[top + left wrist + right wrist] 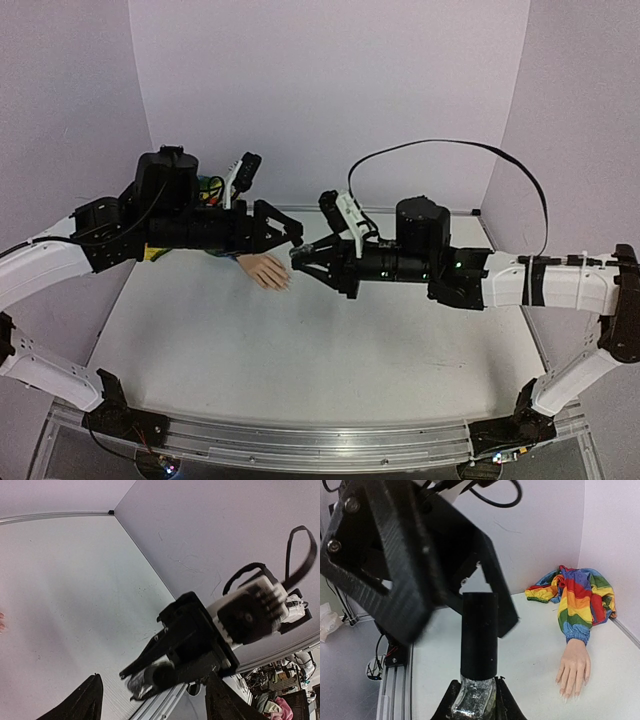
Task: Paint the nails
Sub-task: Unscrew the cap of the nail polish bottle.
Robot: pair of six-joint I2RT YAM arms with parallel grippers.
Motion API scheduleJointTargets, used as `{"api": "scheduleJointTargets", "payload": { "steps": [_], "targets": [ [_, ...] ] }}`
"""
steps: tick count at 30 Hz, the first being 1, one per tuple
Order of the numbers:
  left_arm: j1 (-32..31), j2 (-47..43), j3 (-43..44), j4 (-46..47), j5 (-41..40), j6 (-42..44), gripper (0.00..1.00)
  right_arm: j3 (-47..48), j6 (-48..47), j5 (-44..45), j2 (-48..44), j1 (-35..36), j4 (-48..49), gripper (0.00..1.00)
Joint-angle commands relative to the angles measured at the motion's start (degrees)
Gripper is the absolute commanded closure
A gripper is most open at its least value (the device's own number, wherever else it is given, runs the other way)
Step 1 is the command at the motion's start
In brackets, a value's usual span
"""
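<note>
The pale fake hand (574, 666) lies flat on the white table, its tiny nails (567, 696) pointing toward the camera and its rainbow sleeve (580, 597) bunched in the corner. In the top view the fake hand (266, 271) lies just left of and below both grippers. My right gripper (476, 702) is shut on a small glittery bottle (475, 700) with a tall black cap (479, 635). My left gripper (296, 232) is open, its fingers (495, 597) straddling the cap without gripping it. In the left wrist view the bottle (150, 677) lies between my spread left fingers (85, 700).
Lilac walls close in the table (300, 350) at the back and on both sides. The metal rail (320, 440) with both arm bases runs along the near edge. A black cable (450, 148) loops above the right arm. The left arm hides most of the sleeve (210, 190) in the top view.
</note>
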Motion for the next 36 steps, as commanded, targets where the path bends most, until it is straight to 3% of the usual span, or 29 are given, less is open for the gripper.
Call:
{"api": "scheduleJointTargets", "payload": {
  "steps": [1, 8, 15, 17, 22, 25, 26, 28, 33, 36],
  "targets": [
    [0.5, -2.9, 1.3, -3.0, 1.7, 1.5, 0.29, 0.4, 4.2, -11.1, -2.7, -2.8, 2.5, 1.0],
    [0.5, -1.0, 2.1, -0.5, 4.1, 1.6, 0.49, 3.9, 6.4, -17.0, 0.0, -2.9, 2.7, 1.0],
    [0.5, 1.1, 2.9, 0.9, 4.3, 1.4, 0.6, 4.5, 6.5, -15.8, 0.9, -2.9, 2.6, 1.0],
    [0.5, 1.7, 3.3, 0.9, 4.3, 1.5, 0.69, 4.6, 6.3, -14.3, 1.3, -2.9, 2.5, 1.0],
    [0.5, 2.7, 3.8, 0.2, -0.2, 0.2, 0.89, 4.6, 2.6, -0.1, 2.5, -1.5, 0.2, 1.0],
    [0.4, 4.0, 4.7, -2.5, -5.9, -2.7, 1.0, 3.0, -7.1, 27.6, 3.4, 4.3, 1.7, 1.0],
    [0.4, 4.3, 4.9, -3.6, -8.2, -4.0, 1.0, 2.1, -9.5, 36.4, 4.2, 5.9, 4.5, 1.0],
    [0.4, 5.1, 5.0, -4.7, -10.8, -6.0, 1.0, 0.6, -10.4, 42.5, 5.4, 6.5, 9.0, 1.0],
    [0.4, 6.7, 6.6, -5.2, -9.2, -6.4, 0.96, 0.2, -10.2, 32.5, 5.3, 6.6, 10.4, 1.0],
    [0.4, 5.8, 6.1, -5.2, -8.2, -6.3, 0.77, -0.6, -10.0, 26.5, 4.3, 6.4, 9.8, 1.0]
  ]
}}
